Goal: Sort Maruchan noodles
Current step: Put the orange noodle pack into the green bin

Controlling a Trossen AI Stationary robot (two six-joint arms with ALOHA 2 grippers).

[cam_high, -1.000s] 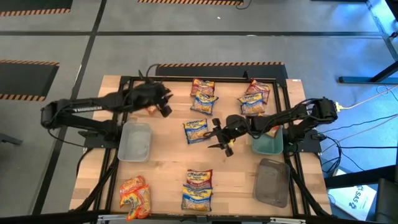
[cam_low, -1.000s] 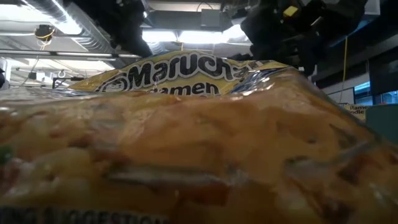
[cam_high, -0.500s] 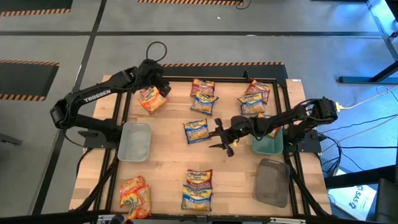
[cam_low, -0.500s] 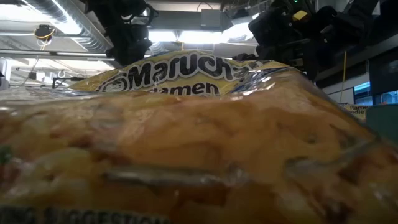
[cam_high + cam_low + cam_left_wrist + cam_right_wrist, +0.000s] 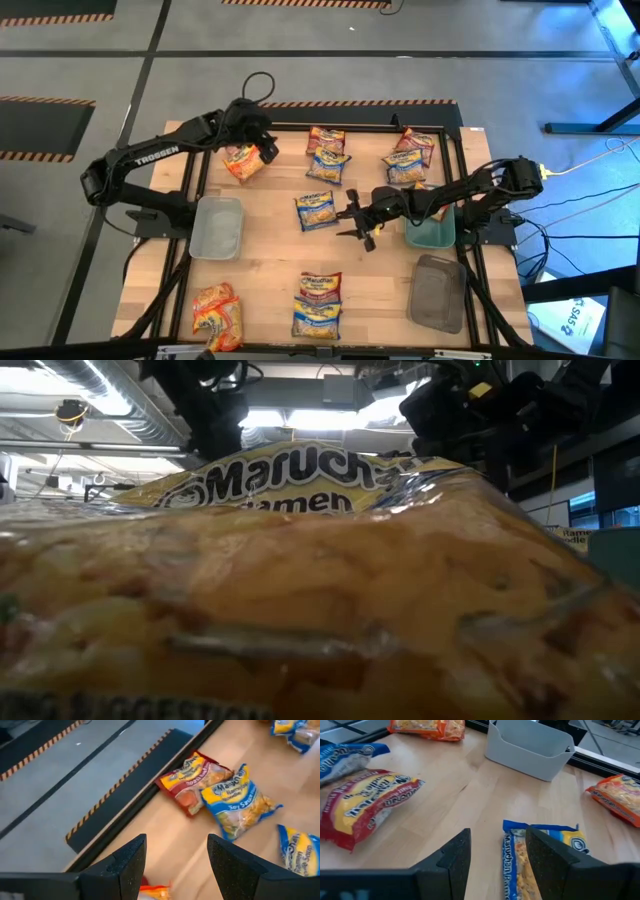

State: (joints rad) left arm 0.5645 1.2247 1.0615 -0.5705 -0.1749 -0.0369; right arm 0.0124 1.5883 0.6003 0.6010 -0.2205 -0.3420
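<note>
Maruchan noodle packets lie about the wooden table (image 5: 265, 250). An orange packet (image 5: 242, 161) lies flat at the far left. My left gripper (image 5: 263, 149) hovers open just over its far right edge, nothing between the fingers (image 5: 175, 865); only a sliver of orange (image 5: 152, 892) shows under them. A blue-and-yellow packet (image 5: 316, 210) lies mid-table. My right gripper (image 5: 356, 222) stands open just to its right, and the packet's near end (image 5: 540, 852) lies ahead of the fingers, untouched. A maroon packet (image 5: 192, 777) and a blue one (image 5: 240, 802) lie beyond the left gripper.
Packets lie at the far middle (image 5: 327, 152), far right (image 5: 408, 158), near left (image 5: 216, 316) and near middle (image 5: 317, 305). A clear tray (image 5: 217, 228), a teal tray (image 5: 431, 231) and a grey tray (image 5: 438, 292) stand on the table. A packet (image 5: 300, 590) fills the low view.
My left gripper has moved empty toward the table's far edge and has opened wider. The orange packet still lies flat on the table at the far left. My right gripper has kept still.
</note>
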